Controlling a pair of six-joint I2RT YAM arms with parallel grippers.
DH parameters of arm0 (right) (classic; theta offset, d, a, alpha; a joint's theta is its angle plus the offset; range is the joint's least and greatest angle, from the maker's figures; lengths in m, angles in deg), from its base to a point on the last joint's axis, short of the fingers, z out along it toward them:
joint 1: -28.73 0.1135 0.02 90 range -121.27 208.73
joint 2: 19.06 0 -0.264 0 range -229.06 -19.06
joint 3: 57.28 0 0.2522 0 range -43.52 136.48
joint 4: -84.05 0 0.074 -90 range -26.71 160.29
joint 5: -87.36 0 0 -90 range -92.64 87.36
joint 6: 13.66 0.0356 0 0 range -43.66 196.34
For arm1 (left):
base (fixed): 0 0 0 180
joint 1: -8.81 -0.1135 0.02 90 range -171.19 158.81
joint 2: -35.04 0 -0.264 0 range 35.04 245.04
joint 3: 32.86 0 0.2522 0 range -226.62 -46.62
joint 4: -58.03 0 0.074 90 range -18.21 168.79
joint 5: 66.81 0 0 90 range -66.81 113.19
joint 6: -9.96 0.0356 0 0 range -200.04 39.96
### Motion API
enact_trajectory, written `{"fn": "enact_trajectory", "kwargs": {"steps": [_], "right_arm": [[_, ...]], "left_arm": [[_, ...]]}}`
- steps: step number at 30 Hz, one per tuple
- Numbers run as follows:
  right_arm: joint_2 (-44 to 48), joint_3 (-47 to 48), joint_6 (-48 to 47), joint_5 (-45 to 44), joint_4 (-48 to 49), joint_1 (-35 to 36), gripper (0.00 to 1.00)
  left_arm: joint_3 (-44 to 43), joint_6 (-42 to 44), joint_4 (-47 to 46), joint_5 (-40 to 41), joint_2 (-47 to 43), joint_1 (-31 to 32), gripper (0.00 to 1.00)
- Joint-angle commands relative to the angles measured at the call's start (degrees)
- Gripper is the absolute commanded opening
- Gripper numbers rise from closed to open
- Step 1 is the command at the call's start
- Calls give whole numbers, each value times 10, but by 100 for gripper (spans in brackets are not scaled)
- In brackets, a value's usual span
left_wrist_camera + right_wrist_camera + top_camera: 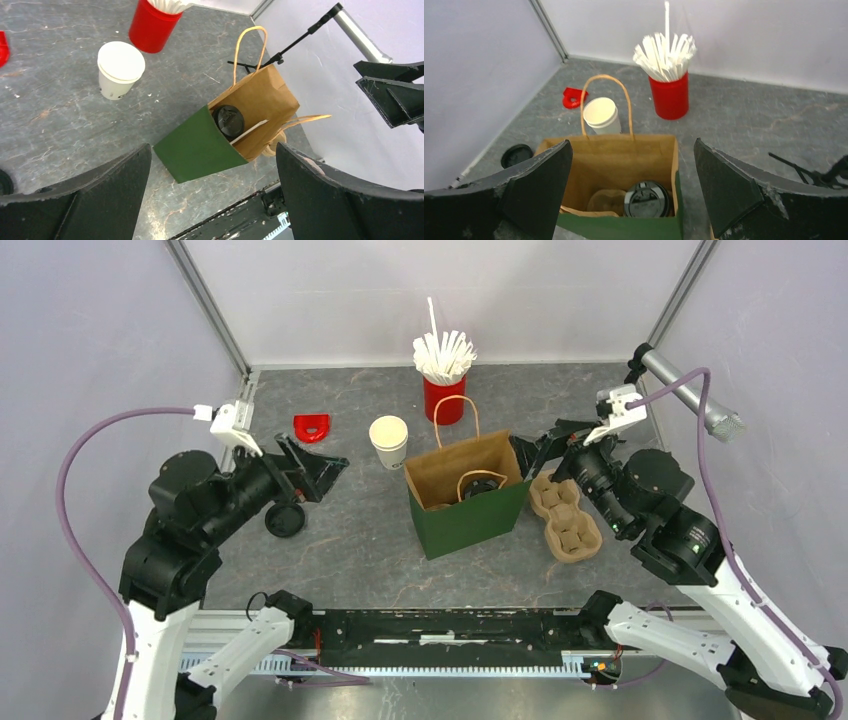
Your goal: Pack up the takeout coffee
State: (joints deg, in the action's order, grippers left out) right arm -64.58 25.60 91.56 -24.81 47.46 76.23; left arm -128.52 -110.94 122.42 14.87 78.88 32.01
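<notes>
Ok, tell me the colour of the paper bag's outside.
Dark green, with a brown inside; the paper bag shows it best in the left wrist view.

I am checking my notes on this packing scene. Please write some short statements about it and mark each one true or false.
1. The takeout coffee stands inside the paper bag. True.
2. The left end effector holds the loose black lid. False: it is open and empty, and the lid lies on the table beside it.
3. The straws stand in a red cup. True.
4. The cardboard cup carrier lies on the left arm's side of the bag. False: it lies on the right arm's side.
</notes>
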Motion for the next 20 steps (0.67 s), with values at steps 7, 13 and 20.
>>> {"fn": "enact_trajectory", "kwargs": {"steps": [7,13,20], "right_arm": [[39,-49,13,-7,-2,1,98],[55,-68,17,-2,25,0,98],[53,-70,18,-6,28,1,98]], "left_arm": [[34,10,-9,30,3,-3,100],[32,1,-9,13,19,-3,100],[28,7,-10,12,21,-2,100]]}}
